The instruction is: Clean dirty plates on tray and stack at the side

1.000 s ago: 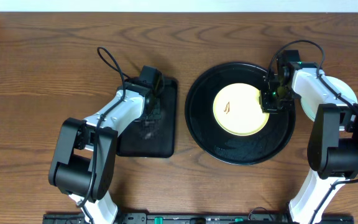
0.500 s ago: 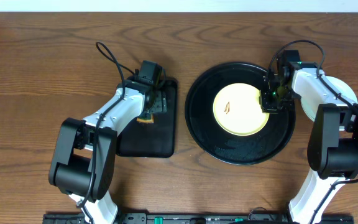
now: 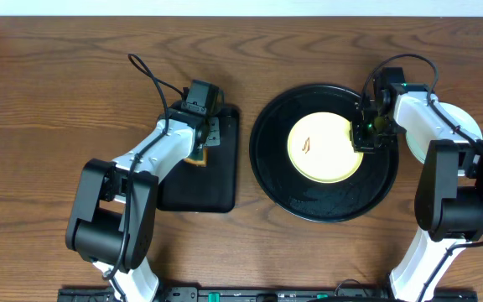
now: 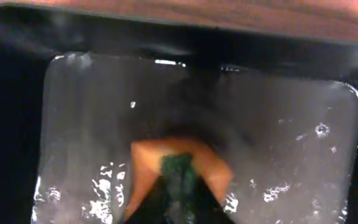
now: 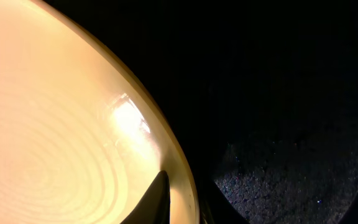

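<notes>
**Yellow plate in the big round tray, both grippers clamped on something**

So the yellow plate (image 3: 325,148) lies flat in the round black tray (image 3: 325,208), roughly in the middle. It's a shallow round thing, pale buttery yellow, smooth and shiny. The right wrist view shows faint concentric rings in its surface and a bright glare spot near the rim. There's one small reddish-brown smear (image 3: 307,145) just left of its centre.

The tray is glossy black with a raised rim and is way wider than the plate. Up close its floor looks finely speckled; droplets or grit, I can't tell.

The right gripper (image 3: 366,134) sits at the plate's right edge, jaws nearly together and pinching the rim. One dark finger (image 5: 155,198) lies on the plate's upper face. The other is hard to pick out against the black tray.

The left gripper (image 3: 205,134) is squeezed tight on a sponge (image 4: 179,163), orange foam with a dark green scrubby layer. It's over the far end of the rectangular tray (image 3: 216,189), which is black with rounded corners and a wet, droplet-covered floor.

A pale plate (image 3: 464,124) peeks out from under the right arm, on the dark wood-grain table (image 3: 57,84) just right of the round tray.
</notes>
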{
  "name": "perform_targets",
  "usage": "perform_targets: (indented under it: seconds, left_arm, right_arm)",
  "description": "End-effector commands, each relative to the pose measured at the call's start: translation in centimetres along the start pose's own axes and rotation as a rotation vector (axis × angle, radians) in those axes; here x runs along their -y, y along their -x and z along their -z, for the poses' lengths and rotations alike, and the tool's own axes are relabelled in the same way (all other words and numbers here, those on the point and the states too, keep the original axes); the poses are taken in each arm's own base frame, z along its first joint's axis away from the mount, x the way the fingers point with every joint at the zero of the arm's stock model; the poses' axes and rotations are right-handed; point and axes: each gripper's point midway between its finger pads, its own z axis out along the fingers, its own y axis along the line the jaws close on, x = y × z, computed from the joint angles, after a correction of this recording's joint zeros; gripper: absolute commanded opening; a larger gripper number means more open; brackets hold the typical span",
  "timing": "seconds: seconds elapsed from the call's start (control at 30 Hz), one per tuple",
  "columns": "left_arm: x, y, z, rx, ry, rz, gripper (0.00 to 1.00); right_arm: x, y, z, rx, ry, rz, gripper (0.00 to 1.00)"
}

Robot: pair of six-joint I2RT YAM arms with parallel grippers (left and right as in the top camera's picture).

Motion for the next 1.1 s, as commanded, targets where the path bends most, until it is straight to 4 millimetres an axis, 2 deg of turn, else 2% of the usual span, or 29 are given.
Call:
perform_targets:
  seconds: [0.0,0.03,0.07,0.1,0.13,0.3,0.33,0.4,0.43,0.8,1.07]
  left_arm:
    - [-0.5,-0.4,-0.7,-0.001,0.027,-0.007,0.08]
    - [-0.5,-0.4,-0.7,-0.002,0.027,-0.007,0.11]
    - [-0.5,-0.5,-0.7,-0.005,0.028,-0.007,0.45]
    - [-0.6,-0.6,-0.7,-0.014,0.031,-0.009,0.7]
    - [-0.7,-0.9,-0.6,-0.027,0.036,-0.011,0.76]
    - [-1.3,-2.4,-0.2,-0.103,0.063,-0.024,0.77]
    - [-1.4,-2.6,-0.1,-0.112,0.067,-0.026,0.73]
    - [-1.5,-2.8,-0.1,-0.121,0.07,-0.028,0.6]
    - [-1.5,-2.8,-0.1,-0.119,0.069,-0.027,0.57]
    - [-1.0,-0.6,1.8,-0.043,0.043,-0.014,0.57]
    - [-1.0,-0.2,1.8,-0.026,0.044,-0.012,0.57]
  right_arm:
    - [-0.1,-0.3,0.0,0.002,-0.015,0.001,0.14]
    - [-0.1,-0.3,0.0,0.001,-0.015,0.001,0.14]
    - [-0.1,-0.3,0.0,0.002,-0.015,0.001,0.14]
    - [-0.1,-0.3,0.0,0.001,-0.015,0.001,0.14]
    - [-0.1,-0.3,0.0,0.001,-0.015,0.001,0.14]
    - [-0.1,-0.3,0.0,0.002,-0.015,0.001,0.15]
    - [-0.1,-0.3,0.0,0.002,-0.015,0.001,0.15]
    - [-0.1,-0.3,0.0,0.002,-0.015,0.001,0.14]
    - [-0.1,-0.3,0.0,0.002,-0.014,0.001,0.14]
    - [-0.1,-0.3,0.0,0.002,-0.015,0.001,0.15]
    - [-0.1,-0.3,0.0,0.002,-0.015,0.001,0.15]
